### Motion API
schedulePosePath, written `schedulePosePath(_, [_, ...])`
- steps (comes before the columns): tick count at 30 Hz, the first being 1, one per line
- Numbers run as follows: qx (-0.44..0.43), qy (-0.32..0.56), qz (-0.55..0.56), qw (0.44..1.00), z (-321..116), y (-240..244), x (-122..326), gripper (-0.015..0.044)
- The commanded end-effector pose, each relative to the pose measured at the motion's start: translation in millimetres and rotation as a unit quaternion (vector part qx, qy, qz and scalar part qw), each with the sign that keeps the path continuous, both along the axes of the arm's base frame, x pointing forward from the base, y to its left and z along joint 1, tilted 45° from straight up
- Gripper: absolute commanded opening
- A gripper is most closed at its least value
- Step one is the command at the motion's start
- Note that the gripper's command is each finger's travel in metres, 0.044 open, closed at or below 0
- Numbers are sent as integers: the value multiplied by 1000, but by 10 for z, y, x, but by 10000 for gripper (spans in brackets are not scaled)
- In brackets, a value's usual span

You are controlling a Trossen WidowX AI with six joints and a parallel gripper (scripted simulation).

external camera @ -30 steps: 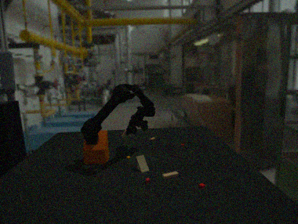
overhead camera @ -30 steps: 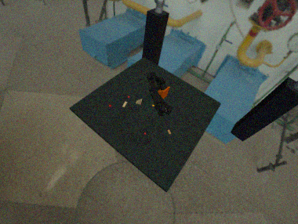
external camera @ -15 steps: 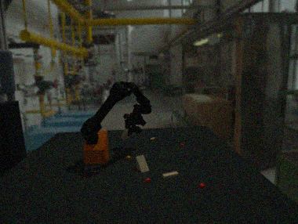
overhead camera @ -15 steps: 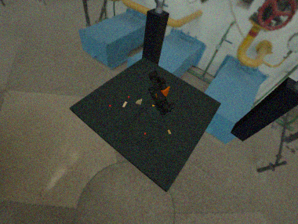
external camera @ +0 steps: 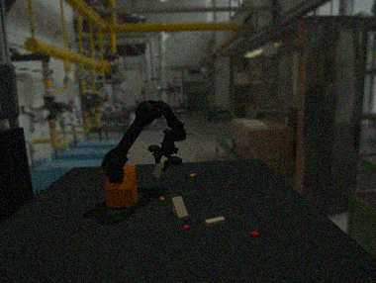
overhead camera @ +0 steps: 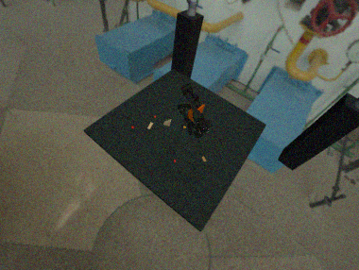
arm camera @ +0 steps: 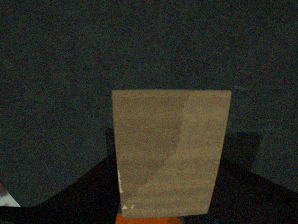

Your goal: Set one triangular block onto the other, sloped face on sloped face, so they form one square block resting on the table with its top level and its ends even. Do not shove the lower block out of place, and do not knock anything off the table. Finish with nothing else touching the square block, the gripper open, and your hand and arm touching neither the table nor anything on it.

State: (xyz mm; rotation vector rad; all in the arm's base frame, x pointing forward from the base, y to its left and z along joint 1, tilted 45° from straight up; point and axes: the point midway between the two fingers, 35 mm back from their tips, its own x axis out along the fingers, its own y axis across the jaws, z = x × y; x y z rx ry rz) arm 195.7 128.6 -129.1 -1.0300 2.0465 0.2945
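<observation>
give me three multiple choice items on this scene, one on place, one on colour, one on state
1. Where is the lower block?
A on the orange base
B on the table
C in the hand

2. What colour is the table?
A dark
B yellow
C white

3. What state is the hand in?
A open
B shut on nothing
C shut on a block

1 B: it lies on the table, apart from the arm.
2 A: its top looks nearly black in every view.
3 C: the wrist view shows the held block between the fingers.

Triangular block (overhead camera: 167,123) (external camera: 180,207) near bar (overhead camera: 150,126) (external camera: 215,220), on table (overhead camera: 156,175) (external camera: 148,247) (arm camera: 150,45).
</observation>
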Motion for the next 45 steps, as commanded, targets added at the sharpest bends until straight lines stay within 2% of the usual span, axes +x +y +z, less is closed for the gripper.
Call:
schedulePosePath(1, [15, 27, 73, 997, 11, 20, -4, 0])
schedulePosePath(15, [43, 123, 285, 950, 23, 59, -26, 0])
schedulePosePath(29, [48, 226, 472, 851, 45, 109, -42, 0])
schedulePosePath(45, [58, 222, 467, 854, 174, 71, 72, 0])
